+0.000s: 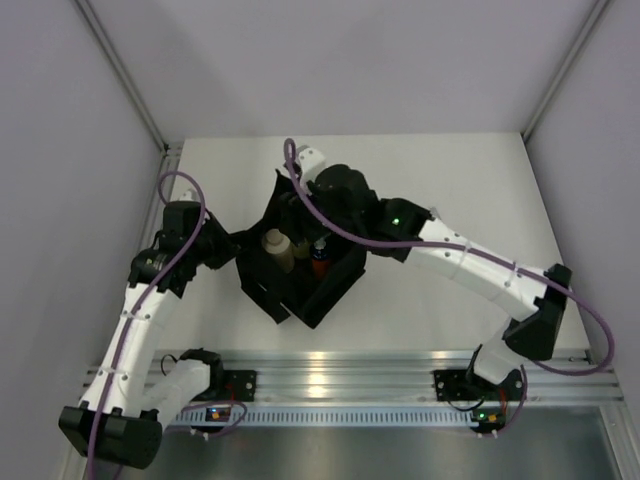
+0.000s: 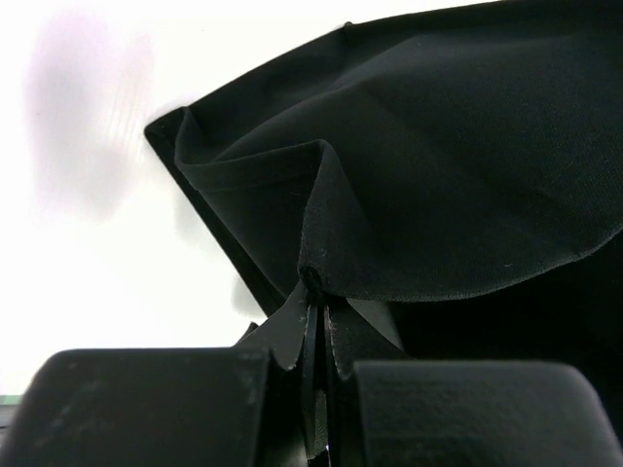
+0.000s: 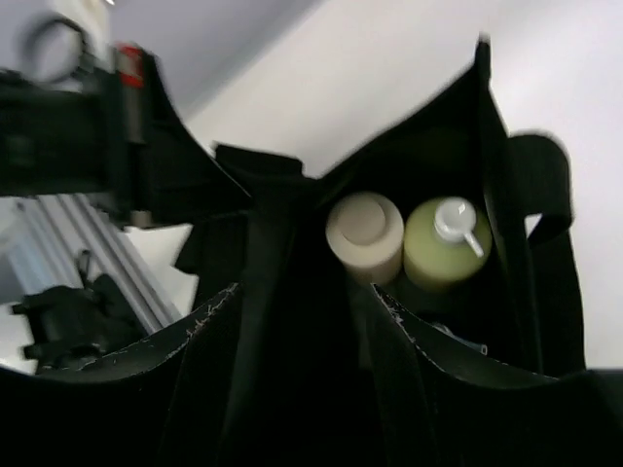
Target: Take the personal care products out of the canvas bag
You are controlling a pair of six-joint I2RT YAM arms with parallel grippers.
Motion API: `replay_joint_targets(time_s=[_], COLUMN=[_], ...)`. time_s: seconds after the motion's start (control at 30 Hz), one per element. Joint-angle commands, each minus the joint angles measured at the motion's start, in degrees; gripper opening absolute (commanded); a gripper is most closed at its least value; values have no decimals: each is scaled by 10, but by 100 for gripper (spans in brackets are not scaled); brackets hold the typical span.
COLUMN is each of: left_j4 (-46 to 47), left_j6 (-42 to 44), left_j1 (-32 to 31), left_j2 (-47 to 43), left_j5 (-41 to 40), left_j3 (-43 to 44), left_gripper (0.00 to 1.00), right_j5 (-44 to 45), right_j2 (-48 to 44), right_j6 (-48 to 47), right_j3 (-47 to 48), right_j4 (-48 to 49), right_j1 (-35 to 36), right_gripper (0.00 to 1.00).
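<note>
Your left gripper (image 2: 316, 292) is clamped tight on a fold of the boxy black canvas bag (image 1: 300, 285), at the bag's 9 o'clock edge. The bag sits mid-way across the white table (image 1: 450, 180). Your right gripper (image 3: 304, 292) hangs over the bag's mouth from 12 o'clock, jaws partly apart and gripping no bottle. Inside stand a beige cream-capped bottle (image 3: 365, 233) and, at its 3 o'clock, a wider pale yellow-green bottle (image 3: 446, 243). An orange bottle (image 1: 319, 262) also shows inside.
</note>
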Motion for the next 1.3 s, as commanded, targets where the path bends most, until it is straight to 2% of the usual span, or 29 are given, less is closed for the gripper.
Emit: replay_joint_targets(time_s=[0.0, 0.03, 0.13, 0.27, 0.43, 0.7, 1.07, 1.27], left_j4=[-7, -6, -1, 9, 15, 51, 50, 50], left_j6=[-9, -10, -12, -5, 6, -25, -39, -30], left_j1=[-3, -3, -4, -5, -8, -19, -21, -21], left_j2=[8, 9, 9, 18, 29, 30, 0, -8], left_j5=[26, 28, 32, 44, 42, 47, 43, 47], left_j3=[-17, -18, -17, -15, -17, -25, -48, -48], left_gripper=[0, 0, 0, 0, 0, 0, 0, 0], right_j5=[45, 83, 159, 204, 260, 232, 279, 264], right_j2=[47, 58, 67, 76, 97, 135, 184, 212], right_j6=[17, 26, 84, 188, 308, 389, 443, 454], right_j3=[66, 72, 87, 82, 68, 46, 74, 83], right_j4=[-136, -158, -199, -224, -243, -249, -296, -316], right_j1=[5, 5, 4, 4, 2, -11, -30, -33], right_gripper=[51, 49, 49, 45, 50, 62, 63, 62])
